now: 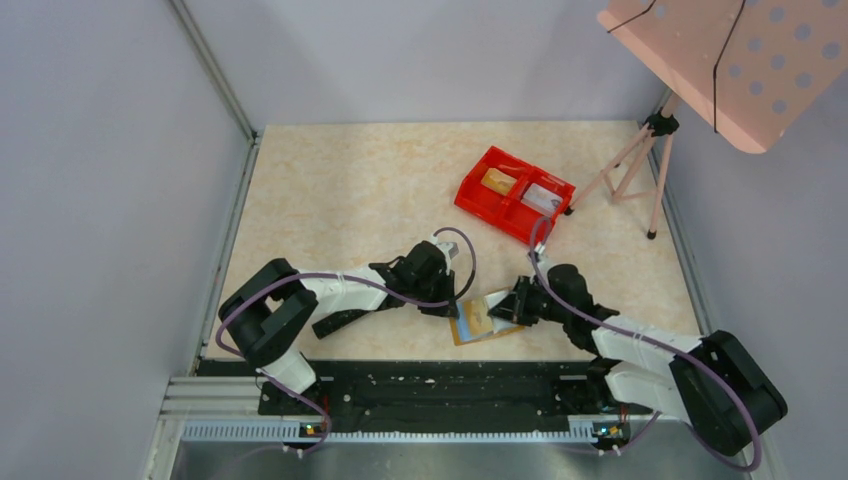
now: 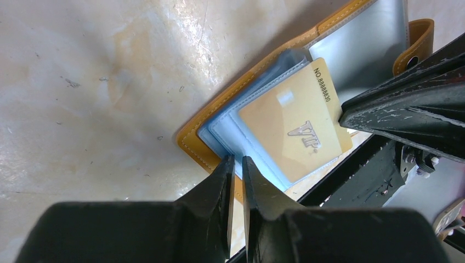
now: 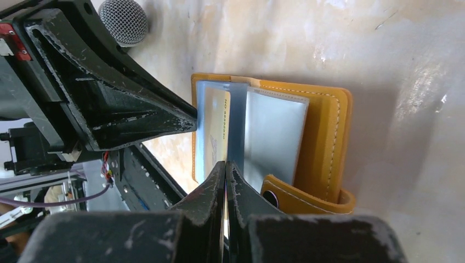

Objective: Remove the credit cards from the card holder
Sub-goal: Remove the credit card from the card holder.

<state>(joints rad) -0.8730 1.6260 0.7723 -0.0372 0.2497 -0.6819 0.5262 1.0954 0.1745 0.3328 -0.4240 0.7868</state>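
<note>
Card holder (image 1: 480,320) open, lengthwise along the surface's (image 1: 350,200) near edge.
Wrist views: left hand (image 2: 236,164) clamps its sleeve, right hand (image 3: 225,167) the gold card (image 2: 290,131).

My left claw (image 2: 237,161), clamped on a sleeve of the card holder (image 1: 480,322), and my right claw (image 3: 226,167), clamped on the gold card (image 2: 285,131), face each other with a gap between them. Beyond, the counter (image 1: 350,190) lies open up to the red tray (image 1: 495,222); the tripod (image 1: 660,126) blocks the far right corner, and walls (image 1: 100,200) hem both sides.
</note>
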